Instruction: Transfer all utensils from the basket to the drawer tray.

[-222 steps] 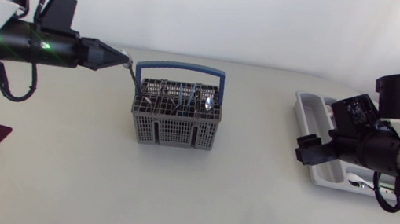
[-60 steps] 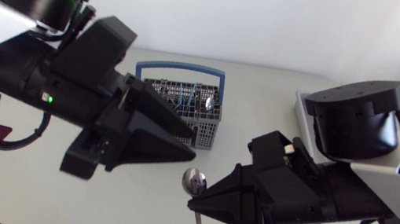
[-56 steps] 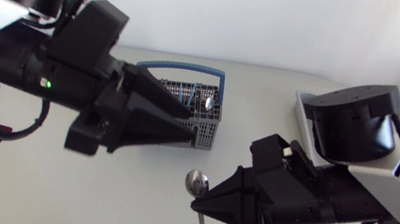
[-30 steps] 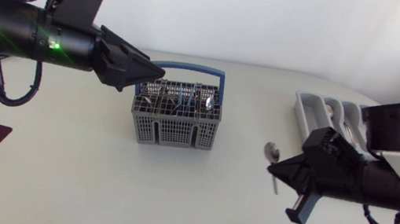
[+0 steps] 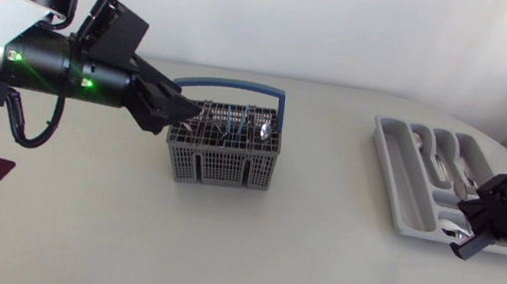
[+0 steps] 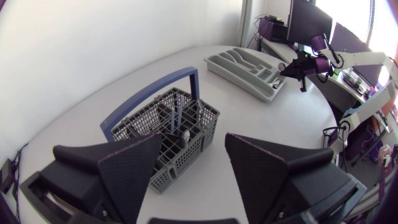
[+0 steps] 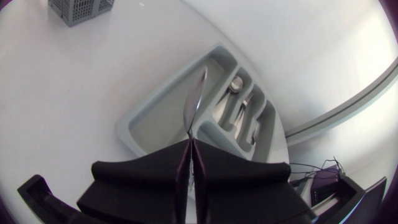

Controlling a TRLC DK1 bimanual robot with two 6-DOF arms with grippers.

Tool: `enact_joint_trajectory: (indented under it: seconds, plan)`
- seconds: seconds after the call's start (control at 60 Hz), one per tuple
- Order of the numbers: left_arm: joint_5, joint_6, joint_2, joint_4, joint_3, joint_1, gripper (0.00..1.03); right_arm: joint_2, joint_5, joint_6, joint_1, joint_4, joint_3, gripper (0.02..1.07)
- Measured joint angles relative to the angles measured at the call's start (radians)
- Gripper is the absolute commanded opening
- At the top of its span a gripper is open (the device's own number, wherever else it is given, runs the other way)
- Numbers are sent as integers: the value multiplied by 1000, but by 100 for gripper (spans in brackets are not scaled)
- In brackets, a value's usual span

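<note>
My left gripper (image 6: 194, 139) spread wide just above the basket (image 5: 221, 163), my right gripper (image 7: 191, 143) clamped on a spoon (image 7: 196, 98), over the tray (image 5: 397, 176), well apart from the basket

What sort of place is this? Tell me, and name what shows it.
Probably a robot test bench, not a kitchen: a plain white table, a cutlery basket ahead of the left claw, and the right claw holding a spoon by a drawer tray.
</note>
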Motion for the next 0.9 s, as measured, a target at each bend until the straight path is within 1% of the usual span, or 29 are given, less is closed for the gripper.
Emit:
enact_joint_trajectory:
  seconds: [0.15, 0.333, 0.417, 0.5, 0.533, 0.6, 0.633, 0.65, 0.683, 0.717, 0.767, 0.817, 0.9]
  plan:
    - [-23, 31, 0, 0, -11, -1, 73, 148, 3, -69, -93, 153, 9, 8]
    - [-47, 69, 3, 0, -19, -2, 73, 334, 28, -118, -162, 320, 49, 8]
    - [-53, 88, 9, 0, -19, -3, 73, 396, 43, -137, -175, 367, 64, 9]
    - [-83, 115, 16, 0, -25, -12, 73, 447, 56, -157, -181, 392, 75, 12]
    - [-92, 124, 19, 0, -29, -18, 73, 460, 63, -164, -181, 407, 75, 18]
    - [-106, 153, 21, 0, -40, -31, 73, 474, 69, -172, -182, 427, 75, 43]
    - [-120, 169, 21, 0, -47, -39, 73, 476, 70, -175, -183, 433, 75, 57]
    - [-128, 179, 21, 0, -51, -44, 73, 476, 71, -177, -184, 434, 75, 61]
    - [-138, 197, 21, 0, -57, -51, 73, 476, 80, -186, -186, 437, 74, 74]
    - [-151, 217, 21, 0, -64, -58, 73, 476, 90, -192, -187, 441, 73, 83]
    - [-158, 248, 21, -1, -74, -68, 73, 473, 96, -200, -190, 455, 65, 94]
    - [-177, 282, 21, -1, -82, -76, 74, 461, 97, -203, -193, 455, 51, 101]
    - [-183, 335, 21, -1, -89, -80, 75, 417, 96, -207, -194, 446, 26, 102]
